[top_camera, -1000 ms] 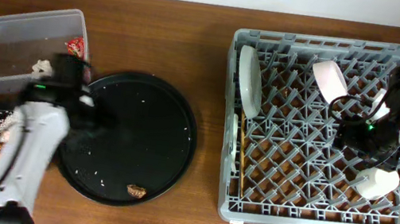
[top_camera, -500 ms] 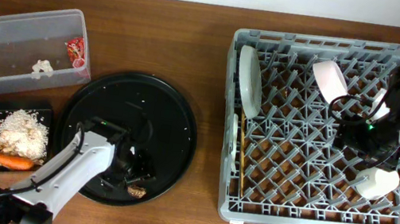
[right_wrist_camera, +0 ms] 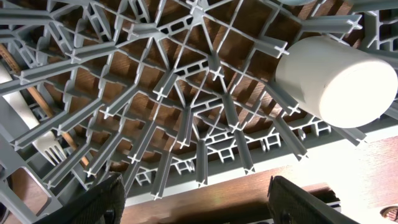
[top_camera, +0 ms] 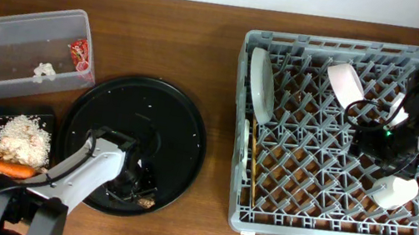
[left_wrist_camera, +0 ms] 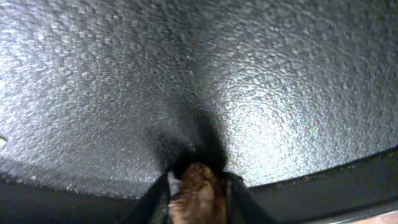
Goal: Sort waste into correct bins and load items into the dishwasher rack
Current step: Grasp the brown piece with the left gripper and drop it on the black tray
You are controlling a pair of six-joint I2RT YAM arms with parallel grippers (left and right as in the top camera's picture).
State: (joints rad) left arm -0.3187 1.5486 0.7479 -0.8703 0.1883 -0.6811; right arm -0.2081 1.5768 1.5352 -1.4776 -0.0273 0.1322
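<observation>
Small brown lump [left_wrist_camera: 199, 198] pinched at the near edge of the round black tray [top_camera: 182, 130].

Sits between the two fingers of the left gripper [left_wrist_camera: 198, 183], which press in on both of its sides. Looks light, soft and maybe crumbly, so better squeezed gently across the middle, not at a thin end. Right gripper [right_wrist_camera: 199, 205] spread wide and empty, over the grey rack [right_wrist_camera: 186, 124], near the white cup [right_wrist_camera: 336, 81].

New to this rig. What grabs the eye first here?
The left gripper, low at the rim of the round black tray, jaws pinching a brown lump. On the right, the grey rack holds a plate and a white cup, with the right gripper open above it.
</observation>
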